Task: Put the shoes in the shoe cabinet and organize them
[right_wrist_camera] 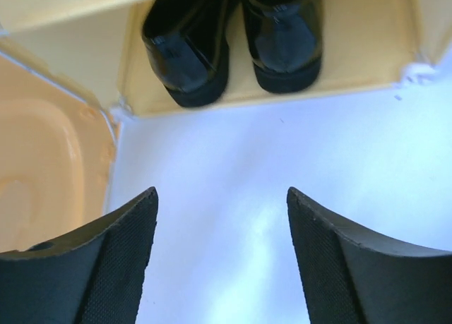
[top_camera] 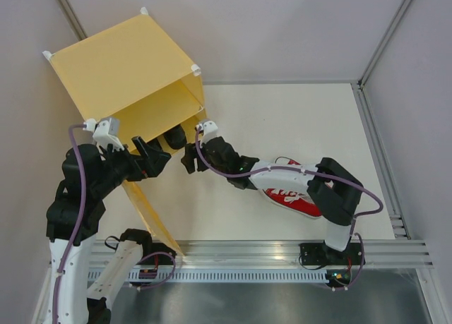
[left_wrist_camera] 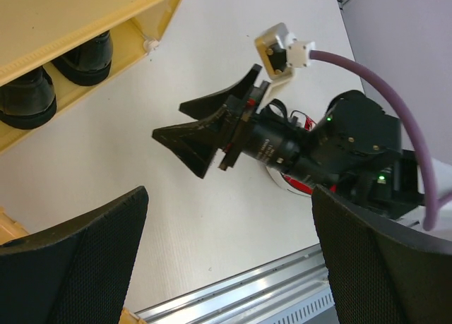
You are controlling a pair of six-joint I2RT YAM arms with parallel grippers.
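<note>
The yellow shoe cabinet (top_camera: 120,63) stands at the back left with its door (top_camera: 150,214) swung open toward the near edge. Two glossy black loafers (right_wrist_camera: 187,49) (right_wrist_camera: 282,34) sit side by side in its lower compartment, toes inward; the left wrist view also shows these loafers (left_wrist_camera: 88,56). Two red sneakers lie on the table under the right arm. My right gripper (top_camera: 189,158) (right_wrist_camera: 222,225) hovers just in front of the loafers, open and empty. My left gripper (top_camera: 157,158) (left_wrist_camera: 229,253) is open beside the door, holding nothing.
The open door panel (right_wrist_camera: 49,176) lies close to the left of my right gripper. An aluminium rail (top_camera: 282,257) runs along the near table edge. A raised frame (top_camera: 374,154) borders the white table on the right.
</note>
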